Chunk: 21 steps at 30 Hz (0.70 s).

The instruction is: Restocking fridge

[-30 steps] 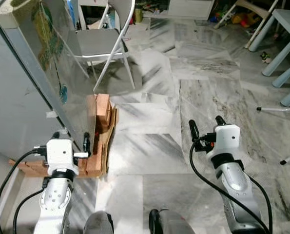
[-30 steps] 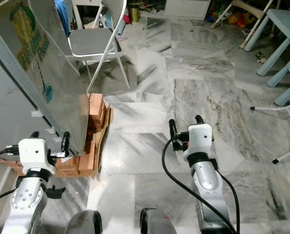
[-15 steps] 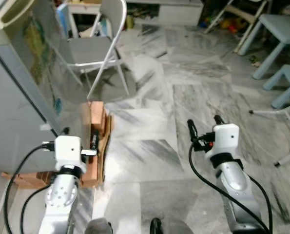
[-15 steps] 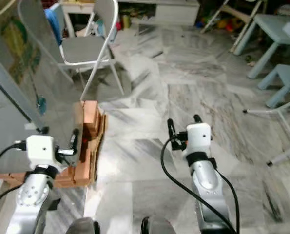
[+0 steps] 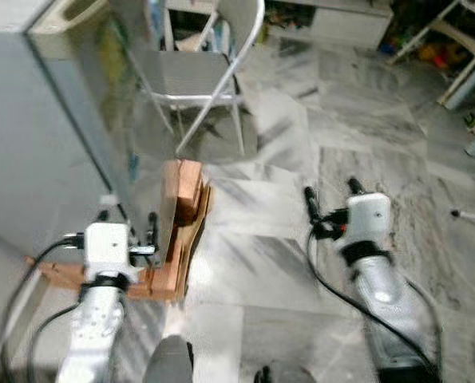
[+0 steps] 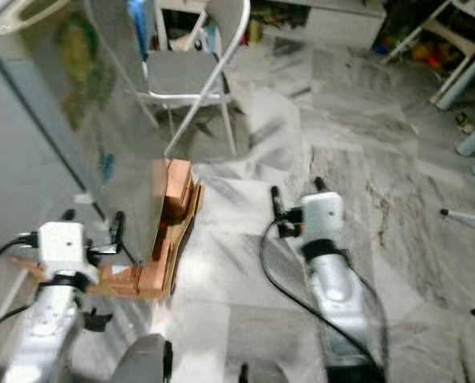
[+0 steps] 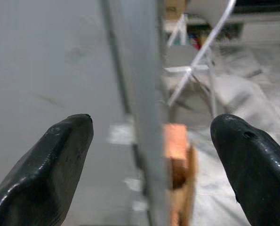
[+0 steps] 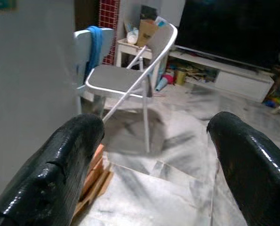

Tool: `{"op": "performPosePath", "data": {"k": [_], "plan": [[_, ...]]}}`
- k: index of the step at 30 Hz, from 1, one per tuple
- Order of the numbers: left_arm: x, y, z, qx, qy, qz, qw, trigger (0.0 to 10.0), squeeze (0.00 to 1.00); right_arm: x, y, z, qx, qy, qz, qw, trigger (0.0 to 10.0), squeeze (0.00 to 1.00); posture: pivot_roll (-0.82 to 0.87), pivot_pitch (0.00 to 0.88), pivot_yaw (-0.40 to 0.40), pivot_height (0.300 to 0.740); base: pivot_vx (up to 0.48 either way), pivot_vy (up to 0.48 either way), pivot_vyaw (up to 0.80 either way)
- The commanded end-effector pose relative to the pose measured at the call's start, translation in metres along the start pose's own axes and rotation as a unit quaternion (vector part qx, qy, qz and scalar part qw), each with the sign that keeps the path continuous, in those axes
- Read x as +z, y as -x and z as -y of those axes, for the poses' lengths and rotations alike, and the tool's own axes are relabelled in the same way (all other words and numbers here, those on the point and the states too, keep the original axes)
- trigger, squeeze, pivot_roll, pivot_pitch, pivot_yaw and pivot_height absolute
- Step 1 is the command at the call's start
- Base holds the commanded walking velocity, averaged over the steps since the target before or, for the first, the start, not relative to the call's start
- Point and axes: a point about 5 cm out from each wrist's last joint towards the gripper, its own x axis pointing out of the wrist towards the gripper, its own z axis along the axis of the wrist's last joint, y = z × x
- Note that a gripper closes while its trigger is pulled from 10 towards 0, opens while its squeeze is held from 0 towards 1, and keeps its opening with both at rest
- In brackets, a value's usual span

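Note:
The grey fridge (image 5: 29,152) stands at my left, raised on a stack of orange bricks (image 5: 181,187) and wooden boards. Its glossy side panel (image 5: 117,120) carries a green sticker. My left gripper (image 5: 128,217) is open, low at the fridge's front corner; in the left wrist view its fingers (image 7: 60,155) stand either side of the fridge's vertical edge (image 7: 140,94) without touching it. My right gripper (image 5: 330,189) is open and holds nothing, hovering over the marble floor to the right of the bricks. The picture is blurred.
A grey folding chair (image 5: 193,76) stands just beyond the fridge, with a blue cloth (image 8: 96,44) behind it. Pale blue furniture legs (image 5: 469,80), toys and a white stand leg (image 5: 473,215) lie at the far right. A low white cabinet (image 8: 238,82) lines the back wall.
The camera has swung, so the fridge, bricks and chair now sit further right in the picture. Both grippers keep about the same open pose; the left stays by the fridge corner.

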Motion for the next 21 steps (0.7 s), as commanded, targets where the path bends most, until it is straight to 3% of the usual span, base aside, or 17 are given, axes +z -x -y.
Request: {"op": "performPosePath", "data": {"k": [1, 14, 21], "plan": [[0.0013, 0.0004, 0.0078, -0.008, 0.003, 0.001, 1.000, 10.0, 0.00, 0.0001, 0.0026, 0.0121, -0.018, 0.013, -0.003, 1.000, 10.0, 0.00, 0.06, 0.106, -0.051, 0.740, 0.000, 0.000, 0.00], [0.0059, -0.0023, 0.0117, -0.025, 0.005, 0.014, 1.000, 10.0, 0.00, 0.0012, 0.0001, 0.0118, -0.015, 0.016, 0.001, 1.000, 10.0, 0.00, 0.07, 0.103, -0.054, 0.740, 0.000, 0.000, 0.04], [0.0062, -0.0021, 0.0131, -0.028, 0.006, 0.016, 0.999, 10.0, 0.00, 0.0013, -0.0004, 0.0125, -0.013, 0.017, 0.003, 1.000, 10.0, 0.00, 0.07, 0.100, -0.053, 0.740, 0.304, 0.000, 0.41]]}}
